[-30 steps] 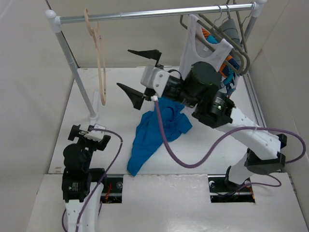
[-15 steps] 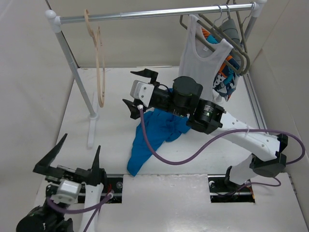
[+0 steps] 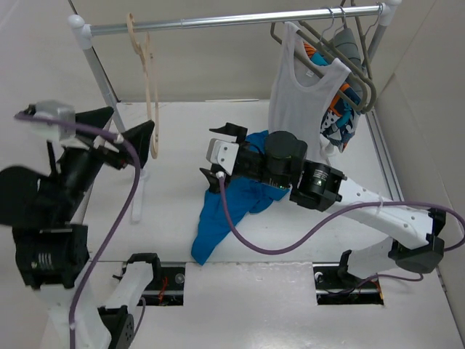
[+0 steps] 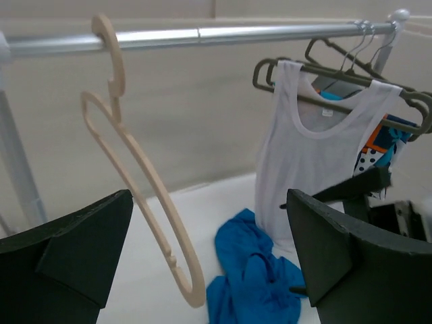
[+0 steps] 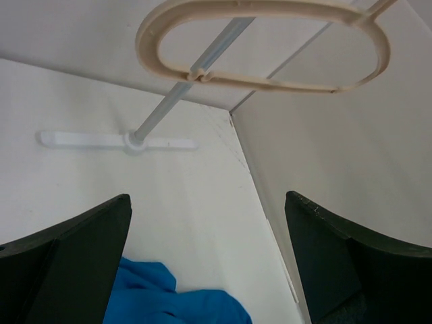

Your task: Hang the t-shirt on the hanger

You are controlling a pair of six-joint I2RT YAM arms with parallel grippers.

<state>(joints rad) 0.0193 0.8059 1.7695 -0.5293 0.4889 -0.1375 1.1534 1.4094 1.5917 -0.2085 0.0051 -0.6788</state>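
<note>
Top external: right gripper (image 3: 216,155), spread wide, covers part of the t-shirt (image 3: 218,218); left gripper (image 3: 129,120) likewise spread.

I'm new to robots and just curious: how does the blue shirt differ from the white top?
The blue t-shirt lies crumpled on the table; the white tank top hangs from a grey hanger on the rail. The blue t-shirt is bunched in folds; the white tank top falls straight. Both are tops; neither is on the beige hanger.
</note>
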